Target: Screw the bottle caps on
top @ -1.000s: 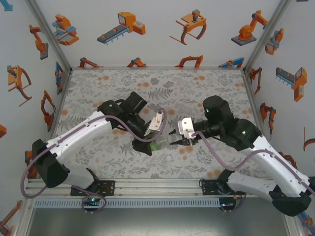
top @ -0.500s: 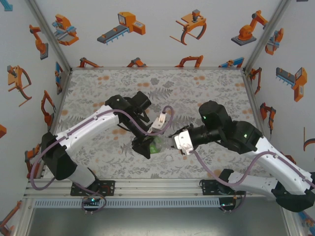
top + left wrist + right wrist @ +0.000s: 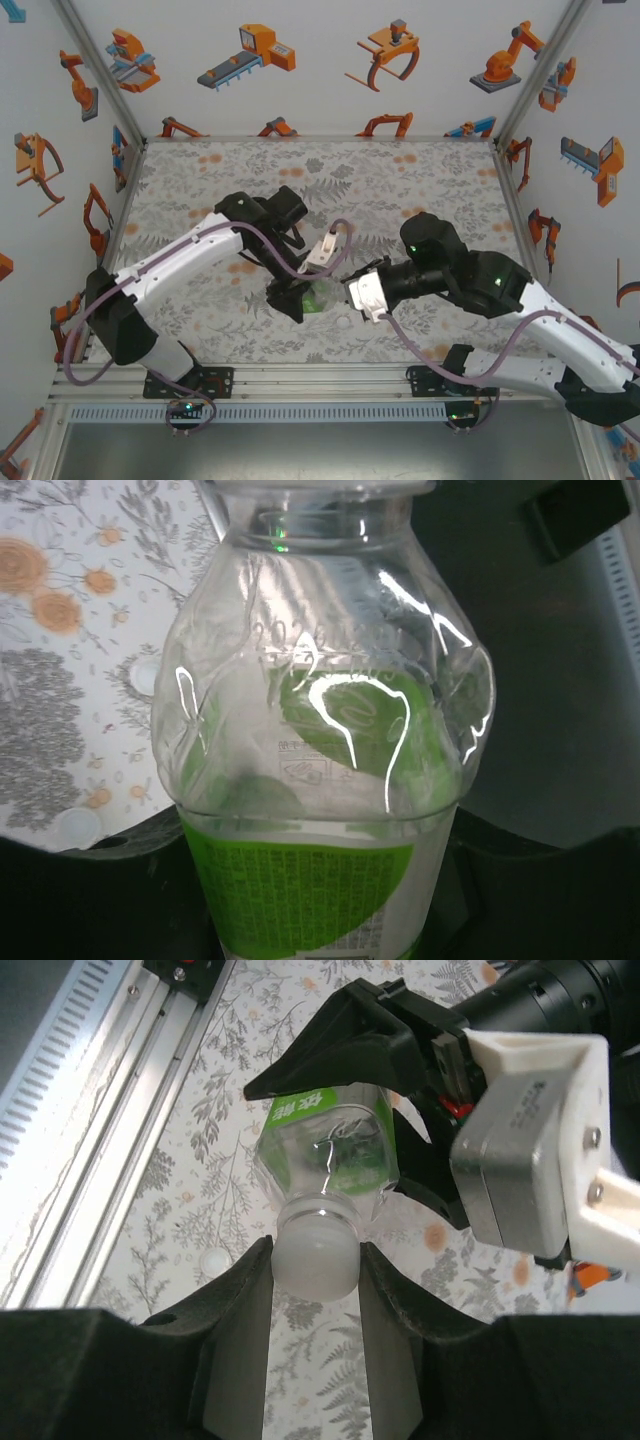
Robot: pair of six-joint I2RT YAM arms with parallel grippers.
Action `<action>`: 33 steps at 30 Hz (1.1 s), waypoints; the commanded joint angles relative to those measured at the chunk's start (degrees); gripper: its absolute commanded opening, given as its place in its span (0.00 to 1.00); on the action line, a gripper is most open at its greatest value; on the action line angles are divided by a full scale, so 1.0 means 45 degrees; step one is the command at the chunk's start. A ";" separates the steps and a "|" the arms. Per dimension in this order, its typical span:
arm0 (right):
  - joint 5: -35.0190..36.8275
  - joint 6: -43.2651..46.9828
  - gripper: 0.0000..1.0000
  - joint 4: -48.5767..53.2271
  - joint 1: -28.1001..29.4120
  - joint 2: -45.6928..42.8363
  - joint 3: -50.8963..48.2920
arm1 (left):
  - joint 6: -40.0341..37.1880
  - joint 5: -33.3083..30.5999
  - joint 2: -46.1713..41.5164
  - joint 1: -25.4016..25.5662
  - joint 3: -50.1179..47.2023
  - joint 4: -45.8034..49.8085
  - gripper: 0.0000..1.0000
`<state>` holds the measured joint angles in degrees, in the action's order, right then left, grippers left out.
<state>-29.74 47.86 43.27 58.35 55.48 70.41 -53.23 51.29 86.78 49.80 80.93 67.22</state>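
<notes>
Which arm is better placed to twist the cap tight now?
Right. The right gripper has its jaws closed on the cap at the neck of the green-labelled bottle, while the left gripper clamps the bottle's body, steadying it.

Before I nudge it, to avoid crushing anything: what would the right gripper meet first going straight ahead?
The bottle cap that the right gripper clamps, on the neck of the green-labelled bottle; behind it that bottle, held by the left gripper. No free travel, it seems.

The green-labelled clear bottle [image 3: 325,1155] is tipped sideways, a whitish cap [image 3: 315,1255] on its mouth.
</notes>
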 commanded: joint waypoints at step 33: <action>0.1019 -2.8083 0.00 -0.4966 -0.3469 0.0549 -0.4421 | 0.3224 -0.3956 -0.3905 0.0085 -0.4728 -1.2011 0.00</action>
<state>-24.97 -62.35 19.99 42.39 56.82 53.19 -39.16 29.23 70.15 49.34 57.60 29.15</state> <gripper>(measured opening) 0.361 0.500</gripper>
